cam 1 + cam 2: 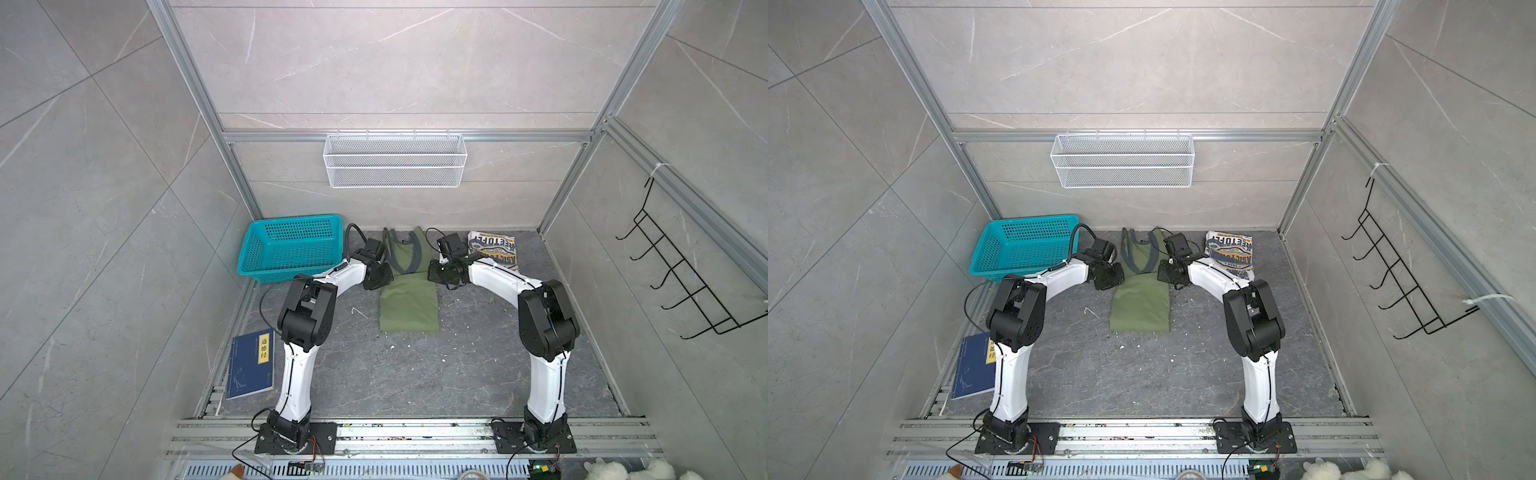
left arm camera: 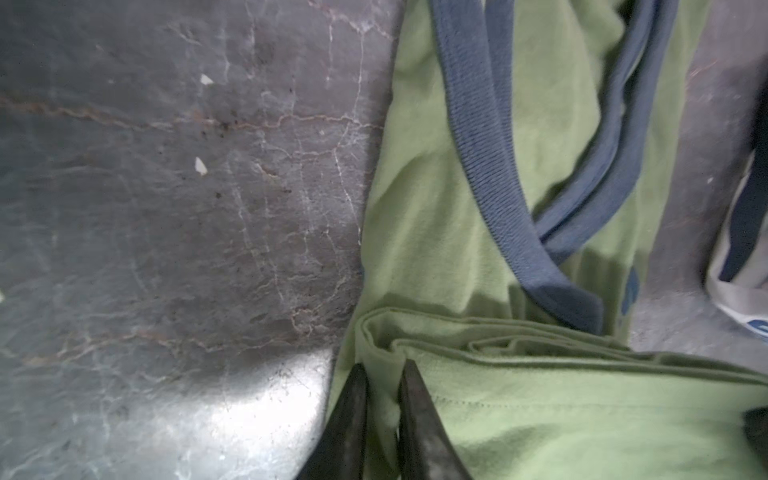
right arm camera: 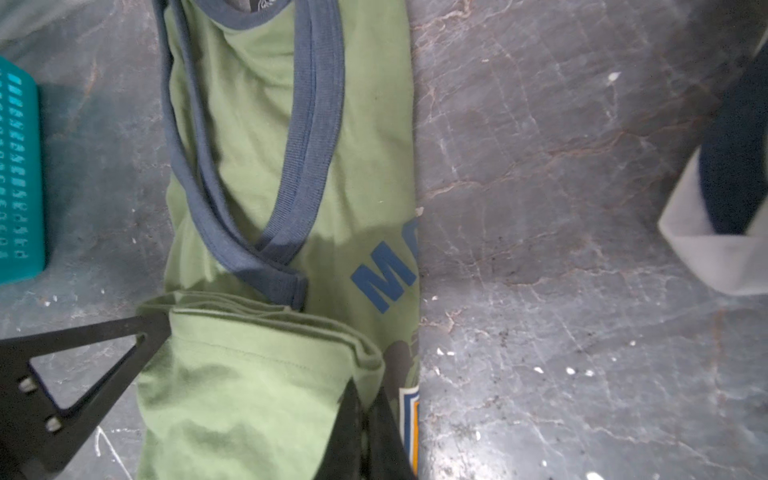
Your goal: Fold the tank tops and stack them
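Observation:
The olive green tank top (image 1: 409, 307) (image 1: 1140, 307) lies mid-table, folded into a narrow strip. Its lower hem is doubled up over the middle, and the grey-trimmed straps (image 2: 478, 124) (image 3: 320, 104) point to the back wall. My left gripper (image 1: 386, 286) (image 2: 384, 365) sits at the hem's left corner, jaws slightly parted with cloth lying between them. At the hem's right corner my right gripper (image 1: 434, 277) (image 3: 368, 386) has its fingers nearly together, pinching the fold. The white tank top (image 1: 494, 249) (image 1: 1231, 253) lies folded at the back right, badge up.
A teal plastic basket (image 1: 291, 245) stands at the back left. A dark blue book (image 1: 249, 365) lies by the left arm's base. A white wire basket (image 1: 395, 162) hangs on the back wall and a black hook rack (image 1: 685, 282) on the right wall.

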Robot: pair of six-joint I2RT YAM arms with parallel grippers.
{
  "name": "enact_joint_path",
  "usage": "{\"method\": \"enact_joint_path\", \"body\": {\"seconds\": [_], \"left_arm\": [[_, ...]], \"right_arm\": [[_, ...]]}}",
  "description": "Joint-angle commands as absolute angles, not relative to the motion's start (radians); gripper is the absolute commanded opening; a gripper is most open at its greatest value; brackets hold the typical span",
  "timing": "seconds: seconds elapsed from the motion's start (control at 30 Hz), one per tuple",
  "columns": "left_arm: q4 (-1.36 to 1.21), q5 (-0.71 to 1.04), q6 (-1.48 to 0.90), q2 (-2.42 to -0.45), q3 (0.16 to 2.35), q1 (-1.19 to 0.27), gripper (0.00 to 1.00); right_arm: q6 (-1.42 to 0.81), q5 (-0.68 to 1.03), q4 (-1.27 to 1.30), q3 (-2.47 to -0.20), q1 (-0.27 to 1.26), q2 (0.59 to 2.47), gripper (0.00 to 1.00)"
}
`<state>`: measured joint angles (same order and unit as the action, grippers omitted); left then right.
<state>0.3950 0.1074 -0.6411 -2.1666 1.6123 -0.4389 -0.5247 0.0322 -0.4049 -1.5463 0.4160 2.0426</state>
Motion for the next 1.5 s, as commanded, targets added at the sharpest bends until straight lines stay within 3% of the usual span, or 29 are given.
{"method": "enact_joint_path", "body": {"seconds": [0.0,0.07,0.17,0.27,0.47,0.73,1.1,1.3,1.47], "left_arm": [[0.438,0.100,-0.613,-2.155,1.667,-0.426,0.33],[0.483,0.067,-0.607,-2.113,1.665,-0.426,0.46],[0.544,0.037,-0.604,-2.002,1.614,-0.426,0.58],[0.545,0.064,-0.614,-1.867,1.502,-0.432,0.65],[0.433,0.135,-0.685,-1.600,1.135,-0.472,0.68],[0.154,0.252,-0.861,-1.488,0.799,-0.506,0.68],[-0.017,0.286,-0.917,-1.627,0.754,-0.506,0.67],[-0.043,0.316,-0.934,-1.677,0.763,-0.520,0.53],[-0.038,0.320,-0.948,-1.680,0.761,-0.546,0.36]], "right_arm": [[-0.497,-0.001,-0.447,-1.593,0.410,2.062,0.37],[-0.480,-0.023,-0.470,-1.578,0.410,2.023,0.50],[-0.457,-0.037,-0.498,-1.506,0.410,1.919,0.59],[-0.465,0.041,-0.492,-1.369,0.410,1.771,0.60],[-0.574,0.221,-0.386,-1.029,0.412,1.506,0.60],[-0.755,0.377,-0.084,-0.758,0.412,1.484,0.55],[-0.838,0.433,0.138,-0.677,0.413,1.641,0.52],[-0.871,0.442,0.194,-0.653,0.435,1.696,0.46],[-0.908,0.458,0.247,-0.634,0.458,1.719,0.33]]}}
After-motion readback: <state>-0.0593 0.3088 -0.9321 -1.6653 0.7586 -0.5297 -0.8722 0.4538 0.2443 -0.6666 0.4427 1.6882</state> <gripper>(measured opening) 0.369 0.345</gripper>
